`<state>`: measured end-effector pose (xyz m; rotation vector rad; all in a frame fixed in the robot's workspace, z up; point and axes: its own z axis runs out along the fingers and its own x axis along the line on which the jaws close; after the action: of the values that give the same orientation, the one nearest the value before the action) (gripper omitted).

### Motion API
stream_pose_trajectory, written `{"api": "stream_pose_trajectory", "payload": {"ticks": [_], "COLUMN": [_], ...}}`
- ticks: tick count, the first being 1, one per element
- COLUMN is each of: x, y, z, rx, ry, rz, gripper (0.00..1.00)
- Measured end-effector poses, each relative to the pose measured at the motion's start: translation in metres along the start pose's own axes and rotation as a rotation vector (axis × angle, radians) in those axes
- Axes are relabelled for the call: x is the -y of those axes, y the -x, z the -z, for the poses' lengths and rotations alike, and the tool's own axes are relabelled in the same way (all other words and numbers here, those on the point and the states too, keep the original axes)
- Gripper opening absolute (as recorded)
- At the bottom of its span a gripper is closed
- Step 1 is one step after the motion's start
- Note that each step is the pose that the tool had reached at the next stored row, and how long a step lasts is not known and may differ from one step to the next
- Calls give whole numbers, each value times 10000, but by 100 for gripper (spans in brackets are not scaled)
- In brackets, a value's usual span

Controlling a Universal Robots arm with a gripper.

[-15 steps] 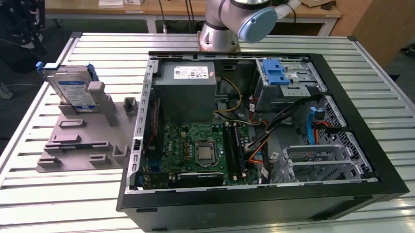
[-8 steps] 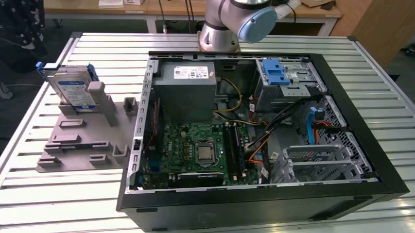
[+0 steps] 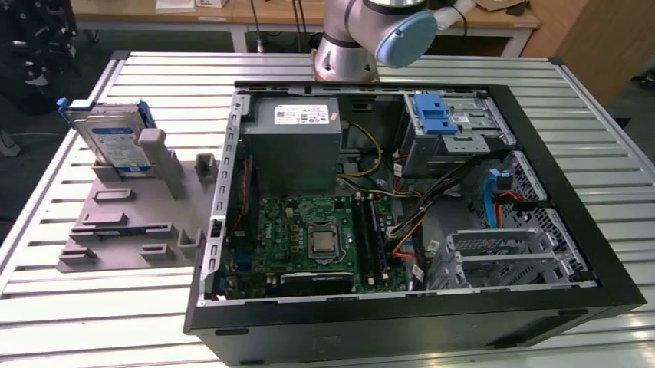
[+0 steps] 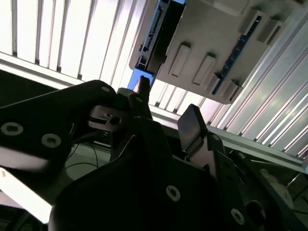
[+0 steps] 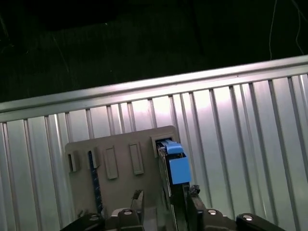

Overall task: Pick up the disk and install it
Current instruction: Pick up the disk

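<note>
Disk (image 3: 110,142) is not picked yet. It stands on edge in the grey holder (image 3: 123,222), at the upper left of the exterior view, label facing the camera, blue frame along its sides. A grey post of the holder stands in front of its lower right corner.

In the first wrist view the disk (image 5: 173,166) shows edge-on, blue frame end up, seated in a slot at one corner of the holder (image 5: 122,190). A thin dark strip (image 5: 95,185) with blue marks stands in another slot, well apart from the disk.

Claw (image 5: 164,192): released, nothing in it. The two fingers are spread, the disk lines up with the gap between them, and there is no contact. The second wrist view agrees: the claw (image 4: 167,98) has its fingers apart, with the disk (image 4: 153,36) and the holder (image 4: 211,29) beyond the tips.

The holder lies flat on the slatted metal bench (image 3: 573,84), just beside the open PC case (image 3: 409,330), on the exterior view's left of it. Inside the case:
- the power supply (image 3: 294,146) sits upper left;
- the motherboard (image 3: 317,238) sits below it;
- the drive bay (image 3: 455,126) with its blue latch (image 3: 435,115) sits upper right.

The arm base (image 3: 358,38) stands at the top edge of the exterior view, behind the case.
</note>
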<state>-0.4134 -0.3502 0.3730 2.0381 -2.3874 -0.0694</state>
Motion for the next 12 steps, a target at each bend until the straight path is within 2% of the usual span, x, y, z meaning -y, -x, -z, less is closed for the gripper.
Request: {"api": "stream_pose_trajectory", "payload": {"ticks": [1, 2, 3, 4, 9, 12], "x": [0, 0, 0, 0, -18, -25], "y": [0, 0, -1, -1, 6, 6], "z": [-6, -13, -21, -31, -95, -129], "rx": [-6, -11, -16, -19, -11, -8], "ry": [3, 4, 3, -7, -119, -142], "rz": [180, 359, 536, 672, 747, 749], "gripper": [53, 53, 59, 59, 59, 59]}}
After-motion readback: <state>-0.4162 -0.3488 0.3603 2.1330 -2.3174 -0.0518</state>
